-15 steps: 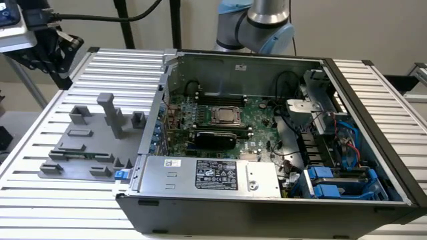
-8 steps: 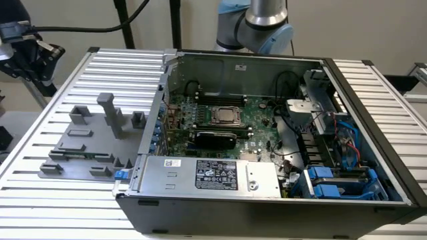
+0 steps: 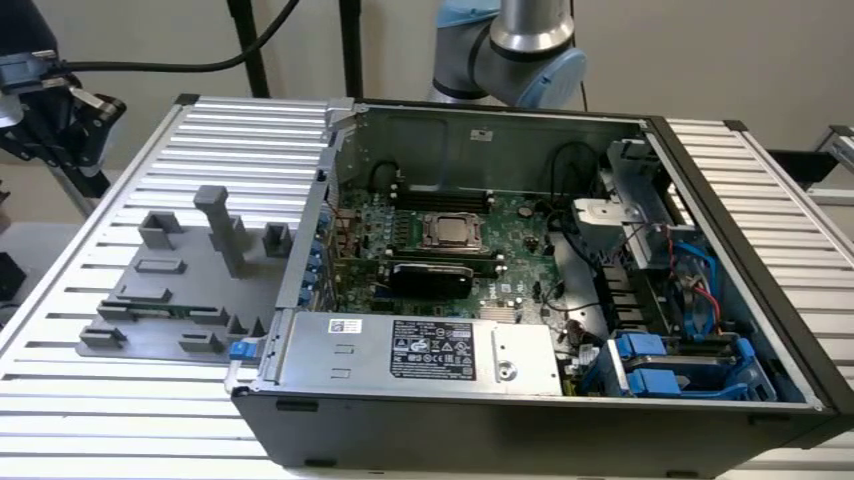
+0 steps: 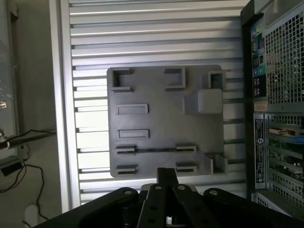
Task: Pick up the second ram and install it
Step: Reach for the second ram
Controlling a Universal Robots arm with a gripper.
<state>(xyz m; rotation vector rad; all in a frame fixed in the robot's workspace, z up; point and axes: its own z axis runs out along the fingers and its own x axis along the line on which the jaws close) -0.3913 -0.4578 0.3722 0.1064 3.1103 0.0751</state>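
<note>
The second ram (image 3: pixel 167 310) is a thin green stick standing on edge between two holders on the grey fixture tray (image 3: pixel 147 345), on the exterior view's left of the open PC case (image 3: pixel 534 420). In the wrist view the second ram (image 4: pixel 154 149) is a dark thin line across the tray (image 4: pixel 156 90). My gripper (image 4: pixel 166 172) hangs well above the tray, over its edge nearest the ram. Its fingers are shut together with nothing between them. The arm (image 3: pixel 531 50) rises behind the case.
Inside the case lie the green motherboard (image 3: pixel 521 225), the silver CPU socket (image 3: pixel 451 232), black memory slots (image 3: pixel 441 195) and a power supply (image 3: pixel 414 350). A tall grey post (image 3: pixel 220 230) and several low holders stand on the tray. The ribbed metal table (image 3: pixel 80 290) is underneath.
</note>
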